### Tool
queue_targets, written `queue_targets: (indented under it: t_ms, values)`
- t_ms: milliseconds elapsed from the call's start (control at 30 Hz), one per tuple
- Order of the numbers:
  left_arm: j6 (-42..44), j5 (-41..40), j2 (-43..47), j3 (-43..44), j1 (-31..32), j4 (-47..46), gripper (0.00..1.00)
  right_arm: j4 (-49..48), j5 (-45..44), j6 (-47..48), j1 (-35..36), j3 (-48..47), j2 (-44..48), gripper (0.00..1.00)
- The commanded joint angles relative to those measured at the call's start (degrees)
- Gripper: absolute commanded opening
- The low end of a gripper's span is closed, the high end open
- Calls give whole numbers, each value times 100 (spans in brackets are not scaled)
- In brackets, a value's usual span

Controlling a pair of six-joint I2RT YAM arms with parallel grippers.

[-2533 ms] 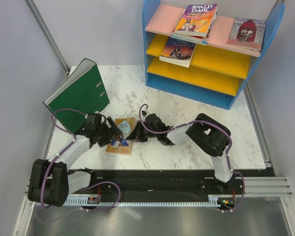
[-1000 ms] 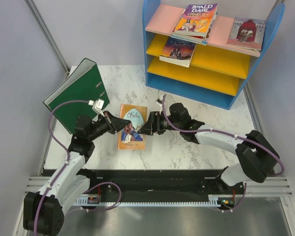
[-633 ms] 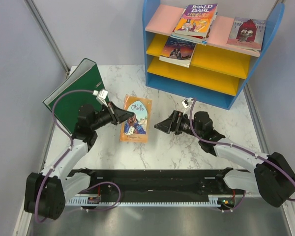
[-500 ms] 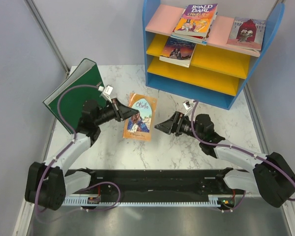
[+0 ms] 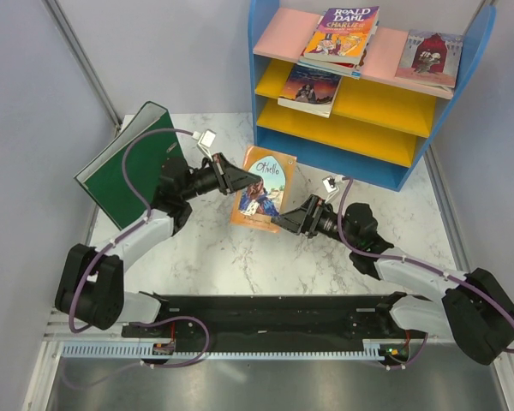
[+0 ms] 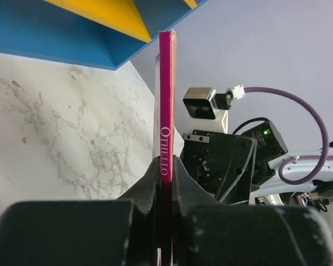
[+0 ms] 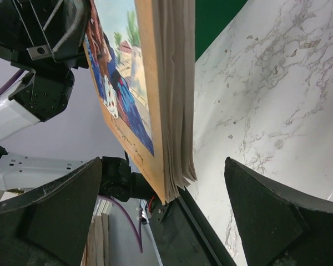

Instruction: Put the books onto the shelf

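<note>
Pinching the tan book (image 5: 265, 182) near the shelf (image 5: 330, 159), left hand (image 5: 232, 178) holds its spine alone. Right hand (image 5: 285, 223) gapes; it could swing loose.

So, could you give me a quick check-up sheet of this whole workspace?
Surface: marble table, bare by the arms.
Job's things: Othello book held off the table before the shelf; Roald Dahl book and castle-cover book on the pink board; dark blue book on the upper yellow board.
Clutter: green binder at the left.
Grippers: left fingers shut on the Othello book's spine; right fingers open, astride its page edge.
Cables: purple cables looped on both arms.
Surroundings: grey walls.
</note>
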State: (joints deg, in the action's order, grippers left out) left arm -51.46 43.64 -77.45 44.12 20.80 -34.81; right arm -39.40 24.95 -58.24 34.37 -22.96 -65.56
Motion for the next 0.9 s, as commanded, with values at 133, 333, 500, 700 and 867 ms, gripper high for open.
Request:
queue_targets:
  t_ms: [133,333,500,700,867]
  values:
    - [-681,-4,-437,413,232,-1150,2,-998,-86,-258,8,212,-254,98]
    - [-664,-118,-596,422,311,-1195,2,-1756,-25,-636,8,257,-660,58]
    - [-383,-355,-561,440,302,-800,2,-1282,-183,-602,8,239,-257,6]
    - [92,-786,-447,633,293,112,21,317,-525,100,8,-155,622,0]
    - [856,-1243,-192,844,285,1282,71,1257,-667,541,8,-604,852,0]
